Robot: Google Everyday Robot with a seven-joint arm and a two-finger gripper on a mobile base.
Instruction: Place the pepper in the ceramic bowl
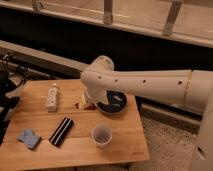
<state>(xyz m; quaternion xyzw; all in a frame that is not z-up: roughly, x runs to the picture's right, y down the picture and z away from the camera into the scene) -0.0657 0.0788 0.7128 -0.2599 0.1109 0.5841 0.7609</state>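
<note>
The dark blue-black ceramic bowl [116, 105] sits on the wooden table [126, 146], right of centre toward the back. My gripper [89, 103] hangs well above the table and appears beside the bowl's left rim, mostly hidden by the white arm reaching in from the right. A small dark red-brown bit, apparently the pepper [77, 105], shows just left of the gripper near the table top. I cannot tell whether it is held or lying on the table.
A white cup [101, 135] stands in front of the bowl. A black rectangular bar [61, 131] lies left of the cup. A white bottle [52, 96] lies at the back left. A blue cloth [27, 138] lies at the front left.
</note>
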